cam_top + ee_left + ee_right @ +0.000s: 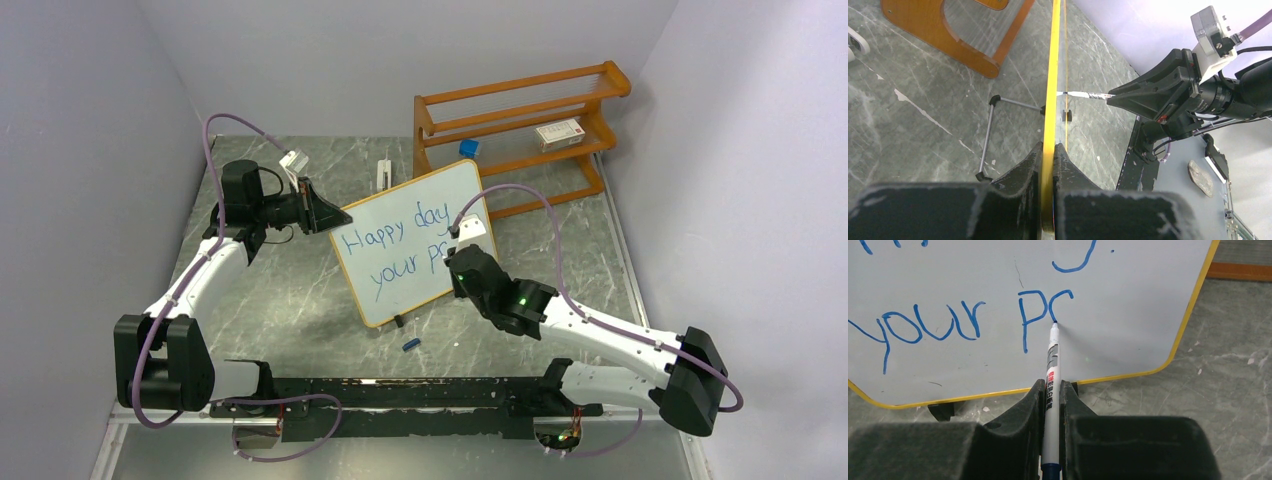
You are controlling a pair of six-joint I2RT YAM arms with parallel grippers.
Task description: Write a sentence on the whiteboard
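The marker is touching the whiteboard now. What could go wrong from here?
The marker tip presses on the whiteboard, clamped by the left gripper at one edge only; a hard push might twist it.
The right gripper holds the marker far behind its tip, so strokes of the sentence might wobble.

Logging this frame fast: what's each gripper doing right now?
Left gripper: shut on the edge of the whiteboard.
Right gripper: shut on the marker, tip touching the whiteboard.
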